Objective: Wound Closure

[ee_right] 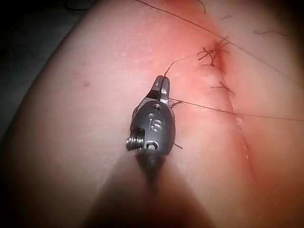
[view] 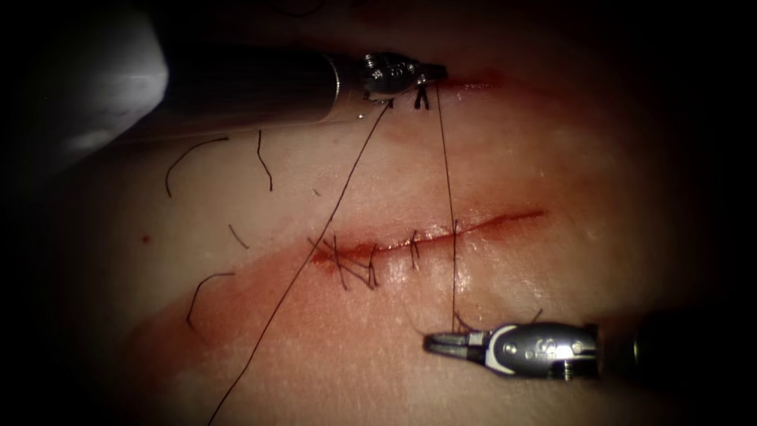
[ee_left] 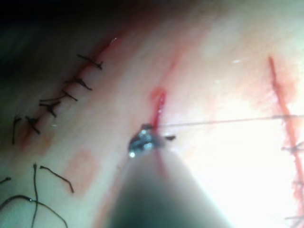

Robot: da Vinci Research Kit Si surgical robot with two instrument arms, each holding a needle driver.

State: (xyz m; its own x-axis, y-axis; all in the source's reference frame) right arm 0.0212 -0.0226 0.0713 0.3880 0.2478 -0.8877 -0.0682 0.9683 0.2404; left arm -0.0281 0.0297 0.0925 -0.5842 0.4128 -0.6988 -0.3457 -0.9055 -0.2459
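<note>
While the left pincer [view: 432, 75] is clamped on the thread [view: 446, 158] above the cut [view: 430, 235], the right pincer [view: 443, 345] holds the same thread below it, jaws together. This thread runs taut between them, crossing the cut on the tissue [view: 552, 158]. Another strand goes down toward the left. I cannot make out the needle. Cut ends of thread [view: 189, 158] lie left.

The pale pink, glistening slab of pork-belly tissue [view: 552, 142] carries a dark red slit of a cut [view: 441, 233], crossed by fine black thread [view: 446, 158]. Black cut thread ends [view: 189, 158] curl across it. Both silver steel tools [view: 441, 345] gleam, on black shafts.
</note>
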